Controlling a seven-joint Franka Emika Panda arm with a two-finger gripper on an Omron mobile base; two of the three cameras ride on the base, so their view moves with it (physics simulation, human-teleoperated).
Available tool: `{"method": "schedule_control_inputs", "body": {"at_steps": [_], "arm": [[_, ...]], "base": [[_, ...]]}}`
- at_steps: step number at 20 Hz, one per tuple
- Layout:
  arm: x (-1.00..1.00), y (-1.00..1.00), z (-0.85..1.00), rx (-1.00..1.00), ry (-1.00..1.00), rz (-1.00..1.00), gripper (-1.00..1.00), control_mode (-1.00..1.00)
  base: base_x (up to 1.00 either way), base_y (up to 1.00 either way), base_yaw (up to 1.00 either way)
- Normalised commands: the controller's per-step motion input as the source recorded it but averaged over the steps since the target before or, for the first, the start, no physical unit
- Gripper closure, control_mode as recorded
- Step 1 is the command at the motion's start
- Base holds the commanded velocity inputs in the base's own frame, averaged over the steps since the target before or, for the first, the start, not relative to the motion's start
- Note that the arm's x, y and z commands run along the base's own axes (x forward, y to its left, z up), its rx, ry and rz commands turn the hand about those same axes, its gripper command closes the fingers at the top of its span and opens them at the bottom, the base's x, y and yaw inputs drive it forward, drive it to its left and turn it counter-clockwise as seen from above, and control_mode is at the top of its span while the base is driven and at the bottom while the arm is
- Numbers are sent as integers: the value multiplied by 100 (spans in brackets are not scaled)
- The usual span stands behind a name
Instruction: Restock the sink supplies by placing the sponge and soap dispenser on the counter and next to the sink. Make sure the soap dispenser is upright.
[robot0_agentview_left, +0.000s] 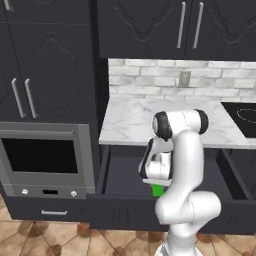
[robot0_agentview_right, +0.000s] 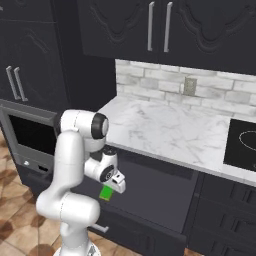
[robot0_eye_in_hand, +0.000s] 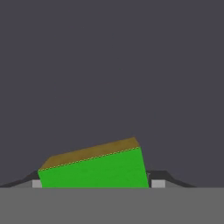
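The sponge (robot0_eye_in_hand: 96, 170), bright green with a yellowish layer, sits tilted between my fingertips in the hand view. It shows as a small green block (robot0_agentview_left: 158, 190) under my hand, low inside the open dark drawer (robot0_agentview_left: 125, 175) beneath the counter (robot0_agentview_left: 135, 120). My gripper (robot0_eye_in_hand: 97, 183) points down into the drawer, its jaws closed against the sponge's two ends. From the right base view the sponge (robot0_agentview_right: 105, 194) hangs just below the gripper (robot0_agentview_right: 111, 187) over the drawer (robot0_agentview_right: 150, 192). The soap dispenser and the sink are out of view.
A built-in oven (robot0_agentview_left: 45, 157) stands left of the drawer. A black cooktop (robot0_agentview_left: 242, 117) lies in the counter at the right. Dark upper cabinets (robot0_agentview_left: 150, 25) hang over the marble, with a brick backsplash and a wall outlet (robot0_agentview_left: 184, 78) behind.
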Motion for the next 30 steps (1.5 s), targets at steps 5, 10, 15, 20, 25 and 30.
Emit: {"method": "schedule_control_inputs", "body": {"at_steps": [5,10,15,20,25,30], "arm": [[23,-30,93,5,-4,-2,100,-100],[30,-13,100,6,-10,-2,100,-100],[4,-6,100,3,-3,-6,100,-100],[0,-14,100,4,0,-9,100,-100],[0,-25,100,5,0,-9,100,-100],[-16,-20,100,5,0,-9,100,-100]], "base": [[0,0,0],[0,0,0],[0,0,0],[0,0,0],[0,0,0],[0,0,0]]}}
